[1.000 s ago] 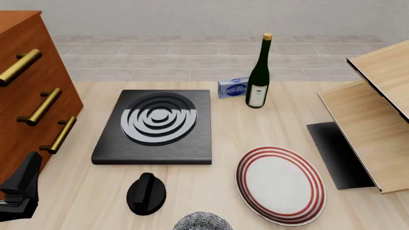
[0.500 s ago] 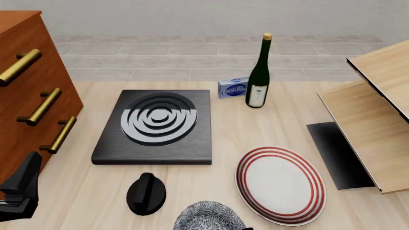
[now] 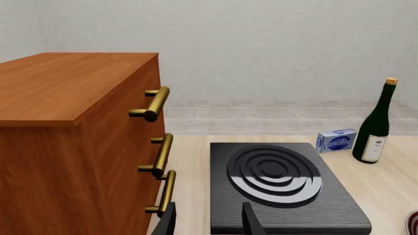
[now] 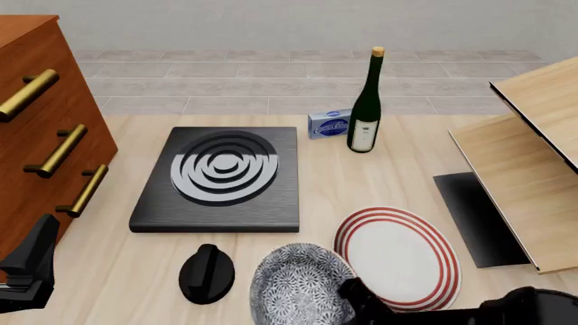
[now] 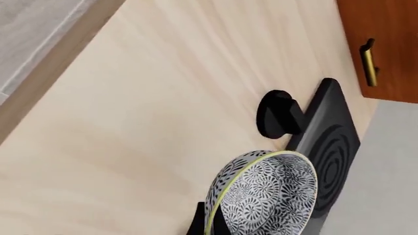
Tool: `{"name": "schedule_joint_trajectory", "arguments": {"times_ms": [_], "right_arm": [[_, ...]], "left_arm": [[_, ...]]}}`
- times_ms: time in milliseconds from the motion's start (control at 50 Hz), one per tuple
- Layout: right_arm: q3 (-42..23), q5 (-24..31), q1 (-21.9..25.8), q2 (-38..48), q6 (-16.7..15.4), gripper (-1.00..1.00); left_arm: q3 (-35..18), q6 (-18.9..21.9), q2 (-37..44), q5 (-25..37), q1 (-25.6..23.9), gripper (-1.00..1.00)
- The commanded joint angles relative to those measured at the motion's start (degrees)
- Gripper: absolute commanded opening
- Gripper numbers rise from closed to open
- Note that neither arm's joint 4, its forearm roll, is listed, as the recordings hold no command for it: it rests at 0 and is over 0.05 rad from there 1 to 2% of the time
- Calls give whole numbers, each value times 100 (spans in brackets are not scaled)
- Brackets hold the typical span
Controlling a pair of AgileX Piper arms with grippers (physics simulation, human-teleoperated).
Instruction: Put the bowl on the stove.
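Observation:
The speckled grey-and-white bowl [image 4: 296, 284] hangs tilted near the table's front edge, between the black knob [image 4: 207, 273] and the plate [image 4: 397, 261]. My right gripper [image 4: 350, 292] is shut on its rim from the right. In the right wrist view the bowl [image 5: 265, 196] shows its patterned side, with the gripper [image 5: 207, 223] clamped on its edge. The stove [image 4: 216, 177], a black slab with silver rings, lies beyond the bowl, left of centre. My left gripper [image 4: 27, 271] rests open at the front left; its fingers [image 3: 251, 220] stand before the stove's left edge, holding nothing.
A wooden drawer cabinet [image 4: 36, 128] with brass handles stands at the left. A green bottle [image 4: 365, 101] and a small blue box [image 4: 329, 124] stand to the right of the stove's far end. At the right are a slanted wooden structure [image 4: 528, 176] and a black mat [image 4: 478, 217].
The bowl has come up from the bottom edge toward the stove, and the right arm has entered the front view. The left arm has not moved.

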Motion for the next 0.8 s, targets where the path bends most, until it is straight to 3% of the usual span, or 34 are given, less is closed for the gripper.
{"name": "schedule_joint_trajectory", "arguments": {"times_ms": [20, 420, 740, 800], "right_arm": [[-625, 293, -355, 325, -235, -100], [-2376, 739, -548, 1343, 217, -100], [-3432, 1147, -1000, 2130, 191, -100], [-3797, 1345, -944, 2267, 383, -100]], "left_arm": [[0, -1, -2, 1, 0, 100], [0, 0, 0, 0, -1, 100], [0, -1, 0, 0, 0, 100], [0, -1, 1, 0, 0, 100]]}}
